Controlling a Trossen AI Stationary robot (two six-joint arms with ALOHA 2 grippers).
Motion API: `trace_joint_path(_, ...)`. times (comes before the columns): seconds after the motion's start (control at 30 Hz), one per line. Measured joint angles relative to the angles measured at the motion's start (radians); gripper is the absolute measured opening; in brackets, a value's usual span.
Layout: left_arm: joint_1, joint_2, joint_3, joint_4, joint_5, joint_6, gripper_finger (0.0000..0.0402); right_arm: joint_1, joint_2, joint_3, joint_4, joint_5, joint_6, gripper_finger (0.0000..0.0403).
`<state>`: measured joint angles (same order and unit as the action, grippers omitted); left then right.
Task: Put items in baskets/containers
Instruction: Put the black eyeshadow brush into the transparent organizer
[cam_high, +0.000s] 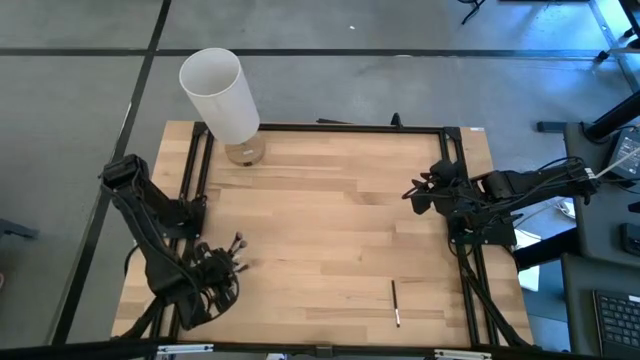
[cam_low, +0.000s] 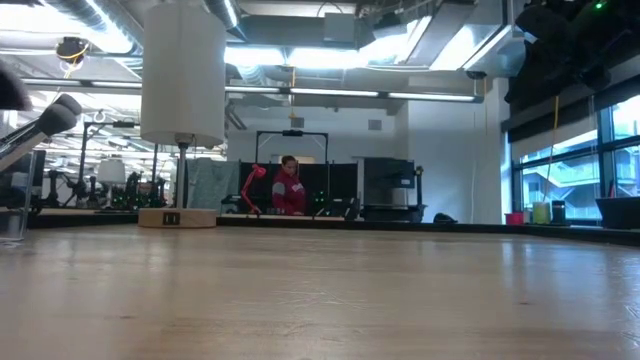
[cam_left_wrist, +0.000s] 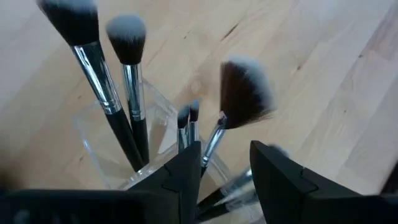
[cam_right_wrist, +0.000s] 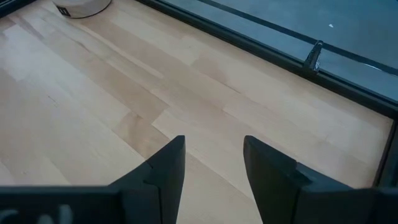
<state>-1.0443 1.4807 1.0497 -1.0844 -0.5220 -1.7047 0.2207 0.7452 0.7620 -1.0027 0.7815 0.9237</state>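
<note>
A transparent cup (cam_left_wrist: 106, 146) holds several dark makeup brushes with silver ferrules, among them a fan-shaped one (cam_left_wrist: 244, 92). My left gripper (cam_left_wrist: 227, 168) hovers at the cup near the table's near left corner, open, with brush handles showing in the gap between its fingers. In the high view the brush tips (cam_high: 237, 244) stick out past the left gripper (cam_high: 222, 262). One more brush (cam_high: 396, 303) lies flat on the table toward the near right. My right gripper (cam_right_wrist: 214, 158) waits open above bare wood at the right edge (cam_high: 415, 192). My left gripper has its fingers (cam_left_wrist: 180, 177) on either side of brush handles (cam_left_wrist: 217, 196) at the cup. Whether they touch the handles or the cup's wall I cannot tell; the fingers themselves hide that place.
A lamp with a tall white shade (cam_high: 220, 92) and a round wooden base stands at the far left edge. A black frame (cam_high: 350, 127) rims the table. Bare wood (cam_high: 330, 220) spans the middle. A person in red (cam_low: 289, 190) stands in the room beyond.
</note>
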Motion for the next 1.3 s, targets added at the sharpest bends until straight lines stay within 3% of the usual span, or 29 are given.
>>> trace_joint_path(0.23, 0.0, -0.001, 0.095, -0.124, -0.04, 0.001, 0.0132, 0.0, 0.0, 0.0, 0.0, 0.0, 0.0, 0.0163)
trace_joint_path(0.43, 0.049, -0.001, 0.157, -0.154, -0.275, 0.028, 0.0132, 0.0, 0.0, 0.0, 0.006, 0.0, 0.0, 0.0163)
trace_joint_path(0.53, 0.112, -0.001, 0.179, -0.096, -0.347, 0.209, 0.0132, 0.0, 0.0, 0.0, 0.011, 0.0, -0.004, 0.0163)
trace_joint_path(0.63, 0.217, -0.001, 0.182, 0.071, -0.33, 0.512, 0.0132, 0.0, 0.0, 0.0, 0.011, -0.006, -0.014, 0.0163)
trace_joint_path(0.8, 0.454, 0.033, 0.182, 0.475, -0.15, 1.016, 0.0132, 0.0, 0.0, 0.0, 0.011, -0.054, -0.051, 0.0163)
trace_joint_path(1.03, 0.711, 0.203, 0.182, 1.011, 0.264, 1.586, 0.0132, 0.001, -0.011, 0.01, -0.022, -0.243, -0.139, 0.0163)
trace_joint_path(1.17, 0.801, 0.337, 0.188, 1.267, 0.483, 1.766, 0.0132, 0.019, -0.034, 0.01, -0.042, -0.241, -0.141, 0.0163)
trace_joint_path(1.3, 0.873, 0.493, 0.308, 1.315, 0.636, 1.783, 0.0132, 0.024, -0.061, 0.01, -0.047, -0.226, -0.128, 0.0163)
